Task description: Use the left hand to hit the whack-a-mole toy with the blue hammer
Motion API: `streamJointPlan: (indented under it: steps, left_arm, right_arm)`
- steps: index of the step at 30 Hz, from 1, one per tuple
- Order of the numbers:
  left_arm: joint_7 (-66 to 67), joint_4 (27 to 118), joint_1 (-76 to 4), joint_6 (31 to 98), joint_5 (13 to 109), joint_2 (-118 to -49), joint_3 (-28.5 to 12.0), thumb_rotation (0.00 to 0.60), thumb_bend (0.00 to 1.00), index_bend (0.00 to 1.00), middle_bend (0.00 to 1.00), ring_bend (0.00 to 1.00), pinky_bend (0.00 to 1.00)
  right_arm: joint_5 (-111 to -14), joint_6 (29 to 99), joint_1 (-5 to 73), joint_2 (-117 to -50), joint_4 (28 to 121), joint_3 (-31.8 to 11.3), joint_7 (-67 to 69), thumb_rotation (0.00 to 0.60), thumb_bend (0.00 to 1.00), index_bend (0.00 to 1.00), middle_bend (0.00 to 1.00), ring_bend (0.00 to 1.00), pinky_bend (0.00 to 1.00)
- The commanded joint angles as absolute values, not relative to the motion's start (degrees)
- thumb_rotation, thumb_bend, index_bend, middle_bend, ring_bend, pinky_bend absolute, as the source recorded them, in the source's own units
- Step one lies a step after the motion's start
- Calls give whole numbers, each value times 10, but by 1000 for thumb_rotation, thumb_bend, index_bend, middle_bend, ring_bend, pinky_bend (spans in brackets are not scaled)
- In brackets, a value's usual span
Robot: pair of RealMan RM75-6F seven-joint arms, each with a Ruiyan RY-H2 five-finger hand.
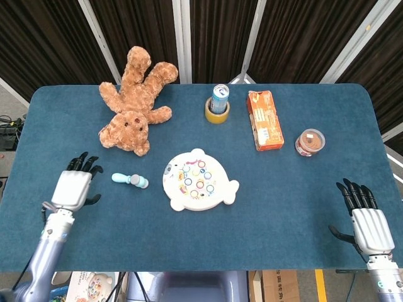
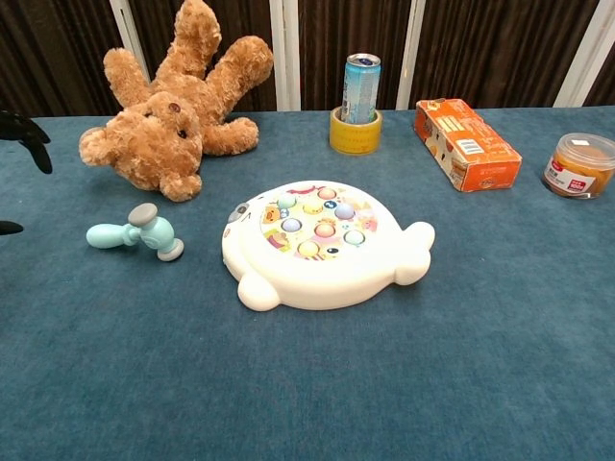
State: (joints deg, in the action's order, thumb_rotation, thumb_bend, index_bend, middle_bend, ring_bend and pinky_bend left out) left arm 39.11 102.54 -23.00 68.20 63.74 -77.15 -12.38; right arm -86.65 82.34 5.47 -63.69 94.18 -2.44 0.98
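The blue hammer (image 1: 130,180) lies flat on the blue table (image 1: 296,207), its handle pointing left, and also shows as the blue hammer (image 2: 137,231) in the chest view. Right of it sits the white whack-a-mole toy (image 1: 198,180), the same whack-a-mole toy (image 2: 322,243) with coloured buttons on top. My left hand (image 1: 75,187) hovers open just left of the hammer's handle, holding nothing; only its dark fingertips (image 2: 29,134) enter the chest view's left edge. My right hand (image 1: 367,220) hovers open at the table's near right corner.
A brown teddy bear (image 1: 136,100) lies behind the hammer. Further back stand a can in a yellow tape roll (image 1: 218,105), an orange box (image 1: 264,119) and a small lidded jar (image 1: 310,142).
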Motion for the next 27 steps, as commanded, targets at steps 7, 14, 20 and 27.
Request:
streamJointPlan:
  steps: [7, 14, 20, 27]
  left_arm:
    - [482, 947, -307, 669, 544, -872, -145, 600, 231, 405, 195, 50, 163]
    - [506, 898, -341, 678, 530, -928, -140, 600, 237, 421, 231, 102, 233]
    - [511, 884, -352, 687, 525, -946, -136, 600, 253, 442, 255, 102, 235]
    - [517, 876, -361, 691, 507, -956, -132, 600, 303, 452, 255, 102, 235]
  right_arm:
    - [-861, 819, 56, -636, 943, -26, 15, 600, 193, 0, 0, 0, 0]
    - [-860, 817, 56, -635, 945, -26, 17, 600, 193, 0, 0, 0, 0]
    - [-859, 817, 57, -634, 946, -27, 18, 600, 193, 0, 0, 0, 0]
    - [-859, 817, 57, -634, 947, -27, 18, 600, 193, 0, 0, 0, 0]
